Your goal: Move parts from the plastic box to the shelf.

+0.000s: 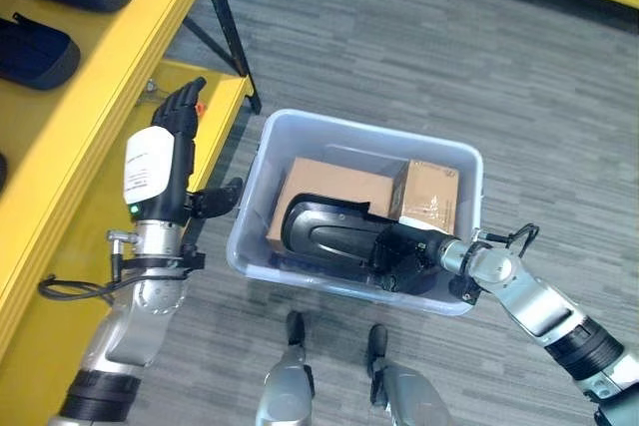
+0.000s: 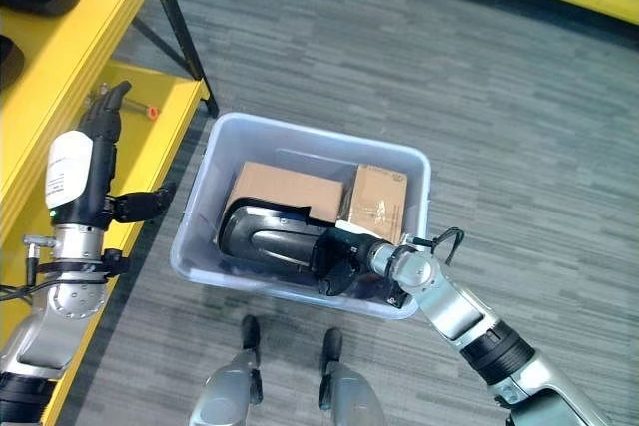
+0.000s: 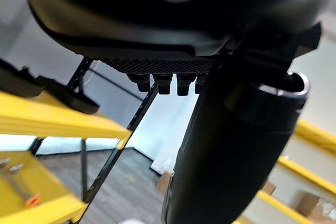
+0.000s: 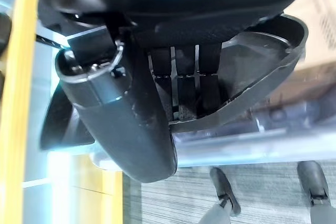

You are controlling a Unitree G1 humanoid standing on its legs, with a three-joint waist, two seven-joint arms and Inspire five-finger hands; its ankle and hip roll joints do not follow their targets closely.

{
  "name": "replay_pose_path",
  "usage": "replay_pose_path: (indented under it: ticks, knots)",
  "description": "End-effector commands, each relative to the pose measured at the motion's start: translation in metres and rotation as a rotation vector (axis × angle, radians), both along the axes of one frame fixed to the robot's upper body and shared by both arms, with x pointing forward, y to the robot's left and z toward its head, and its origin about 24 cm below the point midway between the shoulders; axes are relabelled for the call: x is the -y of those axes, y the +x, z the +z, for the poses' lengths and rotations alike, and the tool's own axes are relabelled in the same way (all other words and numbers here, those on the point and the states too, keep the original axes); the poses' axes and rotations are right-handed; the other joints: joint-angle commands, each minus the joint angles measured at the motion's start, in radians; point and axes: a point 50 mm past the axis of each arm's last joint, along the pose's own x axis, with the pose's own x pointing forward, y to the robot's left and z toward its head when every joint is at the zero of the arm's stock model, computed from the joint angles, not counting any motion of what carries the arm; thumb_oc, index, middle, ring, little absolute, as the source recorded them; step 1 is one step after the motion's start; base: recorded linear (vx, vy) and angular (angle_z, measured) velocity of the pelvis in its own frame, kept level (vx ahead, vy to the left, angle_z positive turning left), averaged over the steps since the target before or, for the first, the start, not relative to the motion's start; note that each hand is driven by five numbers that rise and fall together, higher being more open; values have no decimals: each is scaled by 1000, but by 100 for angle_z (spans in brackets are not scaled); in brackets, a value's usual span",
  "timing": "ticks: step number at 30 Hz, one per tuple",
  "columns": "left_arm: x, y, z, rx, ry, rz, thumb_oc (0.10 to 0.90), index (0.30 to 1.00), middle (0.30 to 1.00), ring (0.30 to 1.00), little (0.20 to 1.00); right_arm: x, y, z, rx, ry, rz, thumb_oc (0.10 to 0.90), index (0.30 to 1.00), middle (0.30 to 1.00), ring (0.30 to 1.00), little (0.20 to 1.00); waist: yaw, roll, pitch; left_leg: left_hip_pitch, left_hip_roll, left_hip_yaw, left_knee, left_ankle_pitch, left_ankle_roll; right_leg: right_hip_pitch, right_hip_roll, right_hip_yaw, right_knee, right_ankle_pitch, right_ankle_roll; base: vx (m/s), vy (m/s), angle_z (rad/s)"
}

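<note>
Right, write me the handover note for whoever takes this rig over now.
Right hand: down in the plastic box, fingers curled over the rim of a black part.
Left hand: open, raised beside the yellow shelf, holding nothing.
Two cardboard boxes lie in the box behind the part.
Done: dark parts already lie on the shelf's upper level.
Left: lift this part out and shelve it.

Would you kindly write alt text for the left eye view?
The robot's right hand reaches into a translucent plastic box and grips a black curved part lying beside two brown cardboard boxes. Its left hand hangs open beside a yellow shelf.
</note>
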Motion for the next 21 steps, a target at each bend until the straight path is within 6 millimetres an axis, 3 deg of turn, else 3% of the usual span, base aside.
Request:
replay_pose_path:
  ticks: [1,2,5,10,21]
  knots:
    - [13,-11,12,-10,73,-249,900,1000,1000,1000,1000,-28,-21,21,-73,317,265,400,300,300,300,300,-8,-15,-209,-22,-1,-83,14,-32,9,15,-62,-64,47,-18,57,219,24,-3]
    - [12,-17,7,-78,101,-334,900,1000,1000,1000,1000,-21,-22,18,-149,380,286,400,300,300,300,300,-6,-18,-236,1,1,-83,7,-31,5,40,-61,-72,41,-20,56,175,29,-3]
    - [-1,-23,5,-149,294,-366,900,1000,1000,1000,1000,-9,-22,16,-247,404,322,400,300,300,300,300,-7,-12,-273,37,2,-77,-1,-34,3,71,-61,-88,41,-23,58,100,67,-5]
    - [-13,-31,14,-125,494,-428,900,1000,1000,1000,1000,-8,-21,17,-354,417,364,400,300,300,300,300,-12,0,-300,75,4,-67,-10,-40,6,101,-60,-95,38,-26,59,22,57,0]
    - [-3,-31,32,11,734,-571,900,1000,1000,1000,1000,4,-5,31,-453,368,427,400,300,300,300,300,-6,0,-329,106,1,-51,-23,-51,5,131,-62,-115,17,-15,69,-12,15,0]
